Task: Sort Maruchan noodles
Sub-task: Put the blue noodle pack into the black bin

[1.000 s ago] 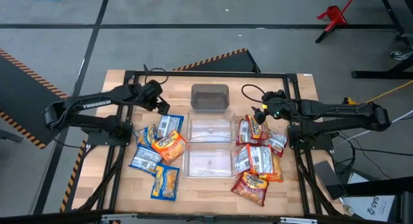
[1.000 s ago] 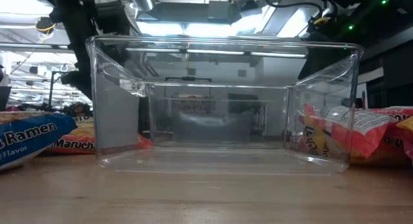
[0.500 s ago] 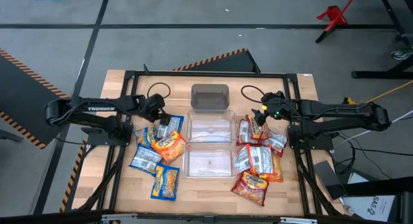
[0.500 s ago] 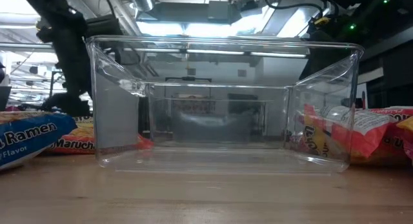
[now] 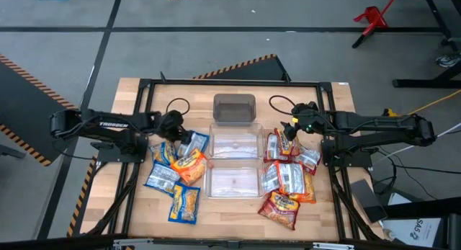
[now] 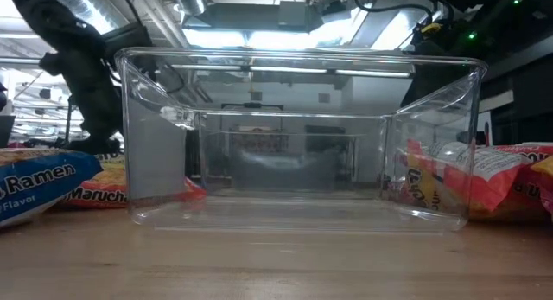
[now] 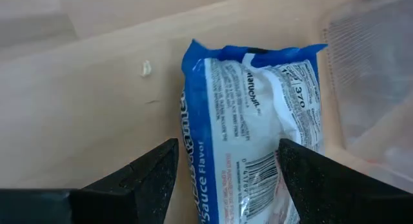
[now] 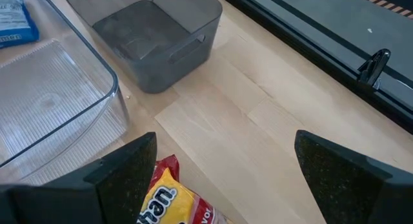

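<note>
1. Left gripper (image 5: 180, 137) has moved from beyond the left pile down onto it; fingers spread astride a blue packet (image 7: 258, 114). Grasp looks imminent.
2. Right gripper (image 5: 289, 129) unchanged, spread, above the red pile near the table's right edge.
3. Maruchan noodles (image 5: 176, 171): crinkly, flat; bins between the piles hold none.

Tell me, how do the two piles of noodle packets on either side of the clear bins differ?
The left pile is mostly blue-and-yellow packets with one orange; the right pile is mostly red and orange. The left gripper has its open fingers astride a blue packet; the right gripper, also open, hovers over its pile's far end. Both lie loose on the table.
</note>
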Robot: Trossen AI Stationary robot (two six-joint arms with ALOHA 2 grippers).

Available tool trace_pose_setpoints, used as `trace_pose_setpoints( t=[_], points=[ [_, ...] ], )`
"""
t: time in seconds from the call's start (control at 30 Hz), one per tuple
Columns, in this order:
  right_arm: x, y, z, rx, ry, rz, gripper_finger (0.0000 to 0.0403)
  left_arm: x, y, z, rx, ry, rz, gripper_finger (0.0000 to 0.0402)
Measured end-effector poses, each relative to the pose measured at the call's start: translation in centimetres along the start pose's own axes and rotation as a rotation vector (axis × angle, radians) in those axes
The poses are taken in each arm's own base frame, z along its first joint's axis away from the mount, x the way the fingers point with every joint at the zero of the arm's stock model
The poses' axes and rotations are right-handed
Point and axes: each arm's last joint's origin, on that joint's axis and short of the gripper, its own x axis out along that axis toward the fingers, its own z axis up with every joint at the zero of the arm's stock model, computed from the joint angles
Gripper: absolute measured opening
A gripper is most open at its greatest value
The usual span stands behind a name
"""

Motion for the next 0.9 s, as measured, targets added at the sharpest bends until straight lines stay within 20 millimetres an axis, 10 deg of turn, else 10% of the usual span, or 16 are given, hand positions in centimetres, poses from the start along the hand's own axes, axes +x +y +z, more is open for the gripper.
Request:
trace_pose_setpoints(
  t=[0.9],
  points=[
    [0.01,0.00,-0.01,-0.008,0.000,0.001,0.0351,0.51,0.02,0.29,0.051,-0.048,-0.141,0.0311]
  ],
)
